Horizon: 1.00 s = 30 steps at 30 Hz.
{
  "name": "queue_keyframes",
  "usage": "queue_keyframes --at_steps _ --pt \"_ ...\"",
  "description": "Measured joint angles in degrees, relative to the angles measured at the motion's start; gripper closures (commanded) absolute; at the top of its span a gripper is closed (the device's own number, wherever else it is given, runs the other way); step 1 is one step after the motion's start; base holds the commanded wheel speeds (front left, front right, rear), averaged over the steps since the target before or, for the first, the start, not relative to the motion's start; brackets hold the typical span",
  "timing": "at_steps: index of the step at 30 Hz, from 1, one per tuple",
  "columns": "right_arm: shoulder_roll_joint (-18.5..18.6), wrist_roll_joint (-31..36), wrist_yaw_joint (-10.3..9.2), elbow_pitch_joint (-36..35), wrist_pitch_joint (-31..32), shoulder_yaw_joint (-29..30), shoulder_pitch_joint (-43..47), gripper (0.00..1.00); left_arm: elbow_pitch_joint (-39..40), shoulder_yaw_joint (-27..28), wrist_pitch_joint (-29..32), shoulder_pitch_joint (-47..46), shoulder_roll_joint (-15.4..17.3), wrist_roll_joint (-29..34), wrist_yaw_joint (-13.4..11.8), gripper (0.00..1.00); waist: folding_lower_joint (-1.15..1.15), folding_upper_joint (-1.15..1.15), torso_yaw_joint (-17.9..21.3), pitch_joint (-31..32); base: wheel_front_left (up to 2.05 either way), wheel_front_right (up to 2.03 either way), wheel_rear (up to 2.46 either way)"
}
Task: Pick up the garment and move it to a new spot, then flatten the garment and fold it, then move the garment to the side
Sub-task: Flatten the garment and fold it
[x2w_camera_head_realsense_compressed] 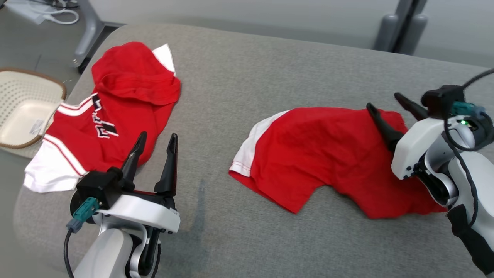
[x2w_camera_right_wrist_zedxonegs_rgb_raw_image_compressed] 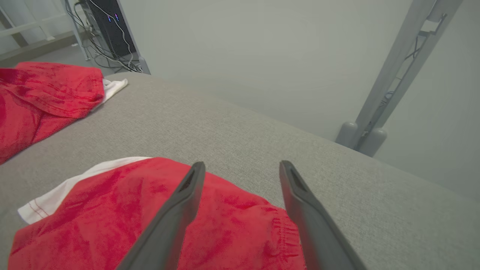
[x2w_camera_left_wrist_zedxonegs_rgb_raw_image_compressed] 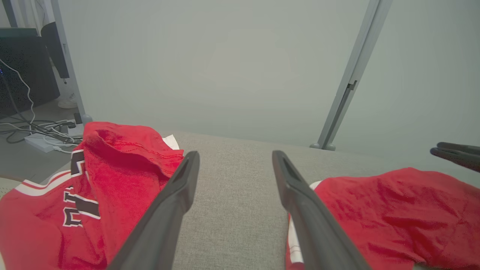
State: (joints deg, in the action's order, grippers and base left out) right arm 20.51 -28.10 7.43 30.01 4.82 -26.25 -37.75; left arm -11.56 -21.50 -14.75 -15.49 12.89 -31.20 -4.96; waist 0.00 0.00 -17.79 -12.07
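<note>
Two red garments lie on the grey padded table (x2w_camera_head_realsense_compressed: 247,69). A rumpled pair of red shorts with a white side stripe (x2w_camera_head_realsense_compressed: 328,154) (x2w_camera_left_wrist_zedxonegs_rgb_raw_image_compressed: 393,213) (x2w_camera_right_wrist_zedxonegs_rgb_raw_image_compressed: 123,217) lies right of centre. A red jersey with white sleeves and black lettering (x2w_camera_head_realsense_compressed: 115,112) (x2w_camera_left_wrist_zedxonegs_rgb_raw_image_compressed: 112,180) (x2w_camera_right_wrist_zedxonegs_rgb_raw_image_compressed: 41,93) lies crumpled at the far left. My left gripper (x2w_camera_head_realsense_compressed: 158,135) (x2w_camera_left_wrist_zedxonegs_rgb_raw_image_compressed: 235,153) is open and empty over bare table between the two garments, close to the jersey's right edge. My right gripper (x2w_camera_head_realsense_compressed: 384,100) (x2w_camera_right_wrist_zedxonegs_rgb_raw_image_compressed: 242,164) is open and empty above the shorts' right end, at the waistband.
A cream perforated basket (x2w_camera_head_realsense_compressed: 23,112) sits off the table's left edge, beside the jersey. Grey frame posts (x2w_camera_head_realsense_compressed: 401,27) stand behind the far edge. Cables and a power strip (x2w_camera_left_wrist_zedxonegs_rgb_raw_image_compressed: 41,135) lie on the floor at the far left. The table's corners are rounded.
</note>
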Motion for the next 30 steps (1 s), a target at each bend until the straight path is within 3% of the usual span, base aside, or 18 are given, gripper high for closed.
queue_keyframes --at_steps 8,9,11,15,24,30 --pt "4.43 -11.92 0.03 6.93 10.93 -14.56 -4.55 0.0 -1.44 1.46 -0.14 -1.55 -2.7 1.71 2.16 0.0 0.0 0.0 -3.34 -1.92 0.0 0.0 0.0" --pt "4.75 -13.29 0.05 7.5 11.85 -15.44 -4.92 0.14 -1.48 1.79 -0.14 -1.55 -2.85 2.04 2.42 0.0 0.0 0.0 -3.4 -2.04 0.0 0.0 0.0" --pt "5.27 -15.24 0.05 7.87 13.38 -17.17 -5.75 1.0 -1.68 2.31 -0.14 -1.52 -3.08 2.63 2.89 0.0 0.0 0.0 -3.36 -2.14 0.0 0.0 0.0" --pt "5.86 -17.95 0.05 7.35 13.18 -19.46 -7.04 1.0 -1.97 3.74 -0.15 -1.37 -3.5 3.41 3.32 0.0 0.0 0.0 -2.72 -2.19 0.0 0.0 0.0" --pt "6.7 -18.18 0.05 3.0 5.92 -21.13 -12.01 1.0 -2.11 5.91 -0.15 -0.92 -3.12 4.94 3.9 0.0 0.0 0.0 0.7 -1.36 0.0 0.0 0.0" --pt "7.55 -17.14 0.05 0.19 -0.73 -17.96 -11.85 1.0 -2.04 6.58 -0.15 -0.34 -2.82 5.49 3.89 0.0 0.0 0.0 3.78 -0.1 0.0 0.0 0.0"
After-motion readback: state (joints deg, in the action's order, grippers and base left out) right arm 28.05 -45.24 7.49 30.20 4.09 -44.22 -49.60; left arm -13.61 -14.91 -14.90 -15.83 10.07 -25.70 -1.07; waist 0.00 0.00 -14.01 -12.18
